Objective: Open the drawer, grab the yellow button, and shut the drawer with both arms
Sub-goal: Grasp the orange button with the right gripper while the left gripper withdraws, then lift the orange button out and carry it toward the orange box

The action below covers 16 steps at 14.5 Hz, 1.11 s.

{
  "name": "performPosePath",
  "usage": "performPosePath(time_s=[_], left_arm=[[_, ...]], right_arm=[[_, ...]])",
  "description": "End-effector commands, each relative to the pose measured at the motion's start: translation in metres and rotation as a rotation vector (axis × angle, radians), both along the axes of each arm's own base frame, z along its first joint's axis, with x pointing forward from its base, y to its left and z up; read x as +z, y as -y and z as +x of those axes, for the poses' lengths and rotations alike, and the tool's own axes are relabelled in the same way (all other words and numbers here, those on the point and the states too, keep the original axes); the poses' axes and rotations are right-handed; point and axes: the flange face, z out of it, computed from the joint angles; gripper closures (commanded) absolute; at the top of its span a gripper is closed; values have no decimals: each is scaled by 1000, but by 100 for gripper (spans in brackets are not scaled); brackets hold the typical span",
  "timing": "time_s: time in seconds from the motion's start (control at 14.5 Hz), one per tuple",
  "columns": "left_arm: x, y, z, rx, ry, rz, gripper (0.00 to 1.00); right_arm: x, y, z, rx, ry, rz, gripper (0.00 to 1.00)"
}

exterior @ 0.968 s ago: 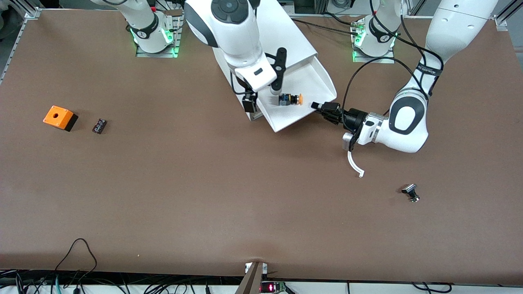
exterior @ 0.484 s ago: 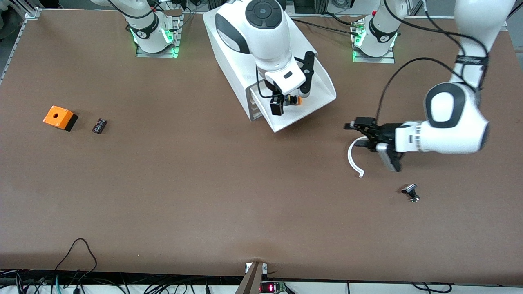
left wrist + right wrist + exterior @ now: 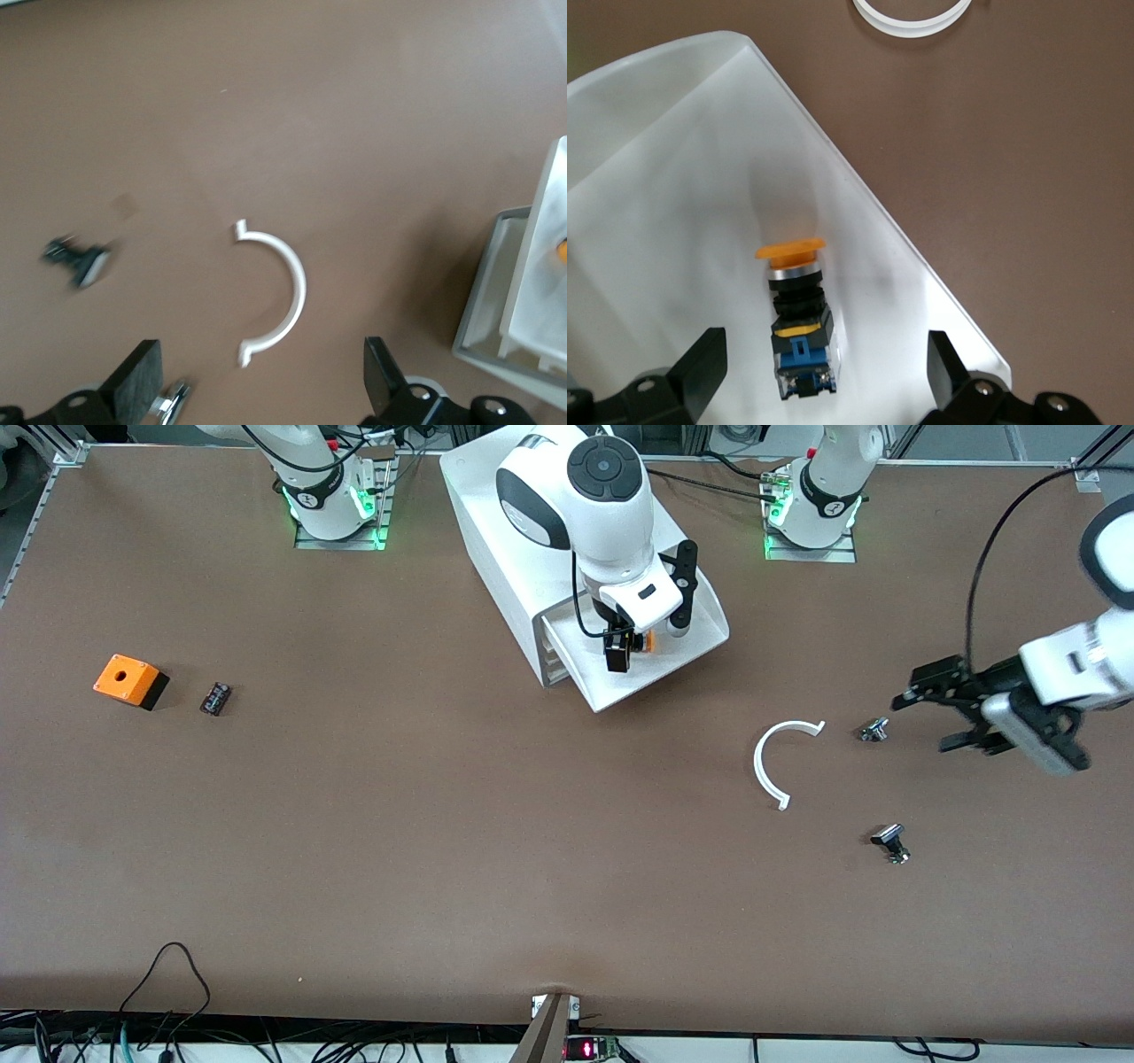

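Reaching from its base down over the pulled-out drawer [image 3: 660, 677], the right arm bends at the elbow above the white cabinet [image 3: 496, 531], wrist pointing down. Right gripper [image 3: 645, 633] hangs directly over the tray, fingers spread wide, nothing between them; in the right wrist view both fingertips [image 3: 700, 359] straddle the button [image 3: 799, 323] without touching it.

Button lies on its side on the drawer floor. Long axis runs more across than along the drawer's slide direction as far as can be judged; orange cap faces away from the gripper's wrist, blue end toward it. In the front view only the orange cap [image 3: 649, 640] shows beside the fingers.

Left arm extends out over the table at its own end, forearm roughly level. Left gripper [image 3: 943, 713] is up over bare table, fingers spread, empty. Just beside it lies a small metal-and-black part [image 3: 874, 730]; a white curved strip [image 3: 772, 762] lies between that part and the drawer. A second small black part [image 3: 890, 841] sits nearer the front camera.

Toward the right arm's end: orange cube [image 3: 128, 679] and small black block [image 3: 214, 698], close together.

No legible writing on any item.
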Motion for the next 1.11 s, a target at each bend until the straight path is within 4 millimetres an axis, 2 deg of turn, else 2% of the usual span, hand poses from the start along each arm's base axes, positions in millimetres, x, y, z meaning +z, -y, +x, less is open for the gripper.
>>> performPosePath(time_s=[0.0,0.07,0.28,0.48,0.69,0.76,0.9,1.04], left_arm=[[42,-2,-33,141,-64,138,0],[57,-7,-40,230,-96,196,0],[73,4,-52,463,-193,345,0],[72,27,-54,590,-233,374,0],[71,32,-54,642,-244,375,0],[72,30,-54,642,-242,376,0],[73,28,-53,644,-232,402,0],[84,33,-50,638,-206,400,0]], right_arm=[[-5,-8,-5,18,7,-21,0],[-13,-7,-5,22,4,-35,0],[-38,-4,-8,27,-20,-69,0],[-50,-1,-9,35,-12,-101,0],[-51,-3,-10,37,-9,-100,0],[-51,-3,-10,35,-10,-100,3],[-50,-4,-11,40,-7,-97,30],[-45,-2,-8,44,-2,-93,47]])
